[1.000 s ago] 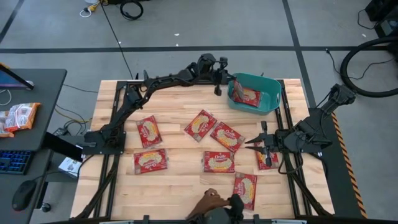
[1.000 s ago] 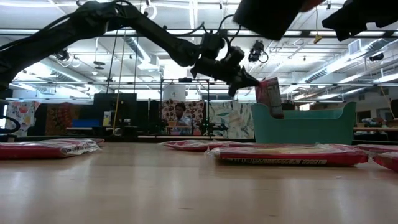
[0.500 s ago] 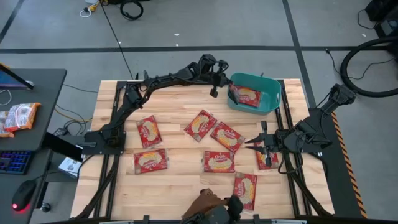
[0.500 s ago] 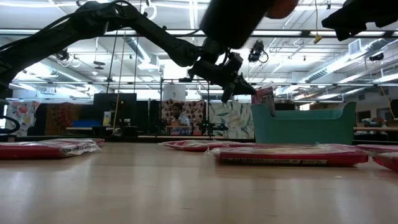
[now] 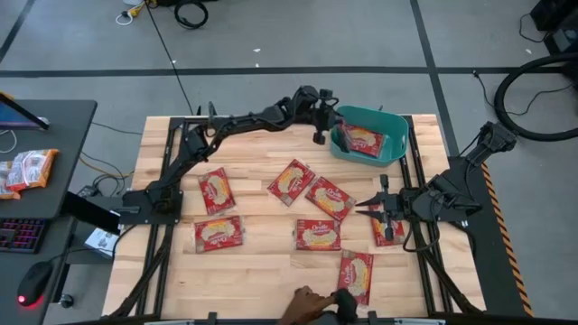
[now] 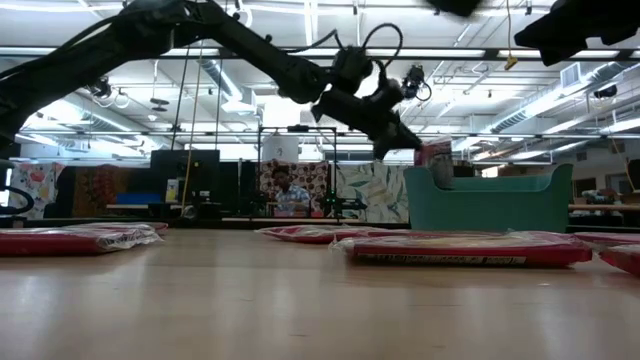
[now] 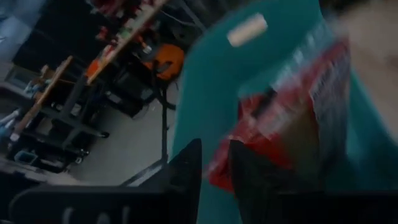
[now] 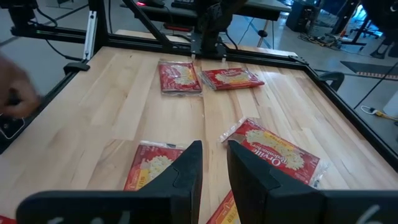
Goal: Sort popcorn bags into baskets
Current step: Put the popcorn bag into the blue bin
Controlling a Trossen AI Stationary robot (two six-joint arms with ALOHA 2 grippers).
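One popcorn bag [image 5: 360, 140] is lying inside the teal basket [image 5: 397, 135] at the table's one o'clock corner. Seven more bags [image 5: 316, 200] are lying flat across the wood from nine to five o'clock. At the basket's nine o'clock rim the left gripper [image 5: 320, 134] is hovering, fingers slightly parted, gripping nothing. Toward three o'clock, the right gripper [image 5: 361, 209] is waiting, fingers narrowly parted, empty.

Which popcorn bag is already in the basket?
The bag in the teal basket at the table's far right corner, beside the left gripper. Seven others lie flat on the wood.
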